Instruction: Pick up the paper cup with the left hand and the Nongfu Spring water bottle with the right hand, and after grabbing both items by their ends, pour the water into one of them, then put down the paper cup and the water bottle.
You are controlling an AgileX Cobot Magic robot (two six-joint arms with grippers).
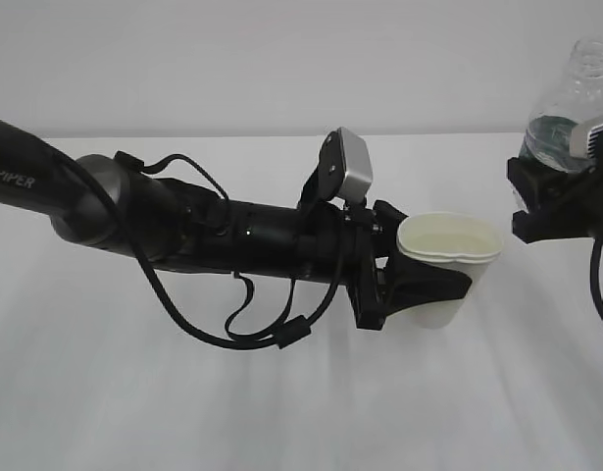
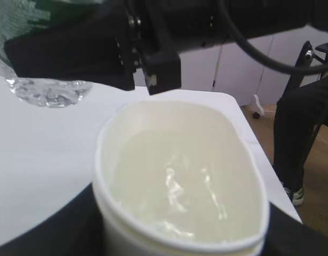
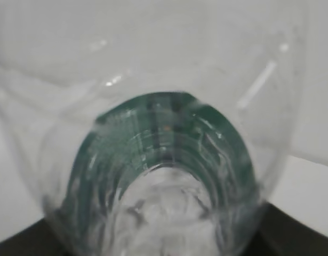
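**Cup and bottle both held aloft**

The left gripper (image 1: 419,285) is clamped around the cup (image 1: 448,270), squeezing its rim oval; water shows inside. The right gripper (image 1: 546,201) grips the bottle (image 1: 571,98) at its green label, upright, neck up. The bottle sits just right of the cup and higher, above the surface (image 1: 281,412).

The desk (image 1: 105,412) is white and the wall (image 1: 232,59) behind it is plain pale grey. In the left wrist view, a brown wooden floor (image 2: 313,176) lies beside the desk, with white cabinet doors (image 2: 244,69) behind. The light is soft and even.
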